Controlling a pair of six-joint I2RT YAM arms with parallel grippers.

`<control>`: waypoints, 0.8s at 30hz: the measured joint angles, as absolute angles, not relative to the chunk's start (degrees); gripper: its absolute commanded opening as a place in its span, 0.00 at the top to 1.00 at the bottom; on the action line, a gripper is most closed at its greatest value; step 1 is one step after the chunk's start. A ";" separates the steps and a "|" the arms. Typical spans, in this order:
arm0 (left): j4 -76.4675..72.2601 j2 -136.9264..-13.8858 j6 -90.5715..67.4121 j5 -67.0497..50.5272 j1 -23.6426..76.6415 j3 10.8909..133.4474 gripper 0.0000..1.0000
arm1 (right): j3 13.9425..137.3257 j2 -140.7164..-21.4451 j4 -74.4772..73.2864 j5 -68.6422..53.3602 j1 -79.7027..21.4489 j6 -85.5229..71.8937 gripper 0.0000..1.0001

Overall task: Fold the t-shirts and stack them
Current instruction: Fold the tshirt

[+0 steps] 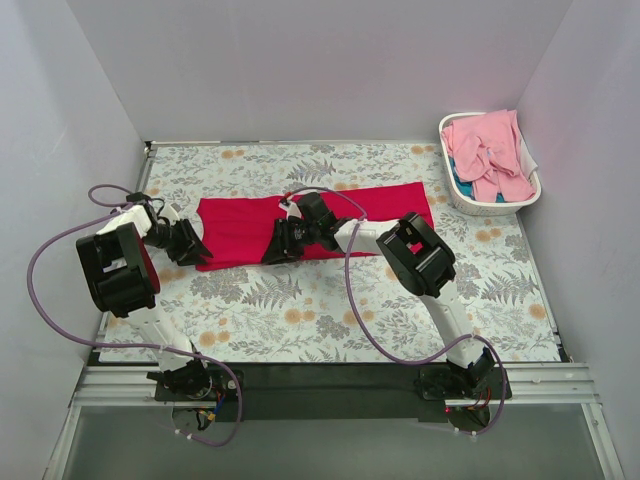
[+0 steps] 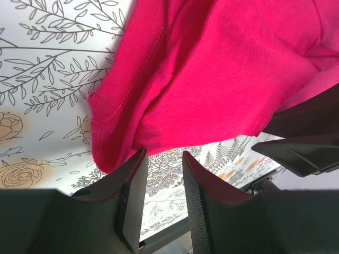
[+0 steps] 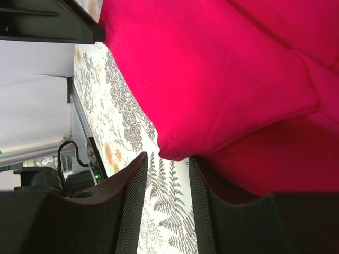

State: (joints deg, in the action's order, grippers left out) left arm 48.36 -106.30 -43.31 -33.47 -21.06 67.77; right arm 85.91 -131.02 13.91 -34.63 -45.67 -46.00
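Observation:
A crimson red t-shirt (image 1: 240, 225) lies folded into a long strip across the middle of the floral table. My left gripper (image 1: 195, 250) is at the strip's left end. In the left wrist view it (image 2: 164, 153) is open, with the red hem (image 2: 222, 69) just beyond its tips and nothing between them. My right gripper (image 1: 275, 245) sits at the strip's near edge, around the middle. It (image 3: 168, 156) is open, and a folded corner of the red cloth (image 3: 222, 74) hangs just past its tips. Pale pink t-shirts (image 1: 490, 150) are piled in the basket.
The white laundry basket (image 1: 478, 208) stands at the back right corner of the table. A floral cloth (image 1: 300, 310) covers the table. Plain walls close in the left, back and right sides. Purple cables loop beside both arms.

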 measured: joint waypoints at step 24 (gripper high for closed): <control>48.71 -106.28 -43.51 -32.56 -21.06 67.77 0.61 | 86.96 -131.66 14.13 -35.29 -45.67 -46.54 0.99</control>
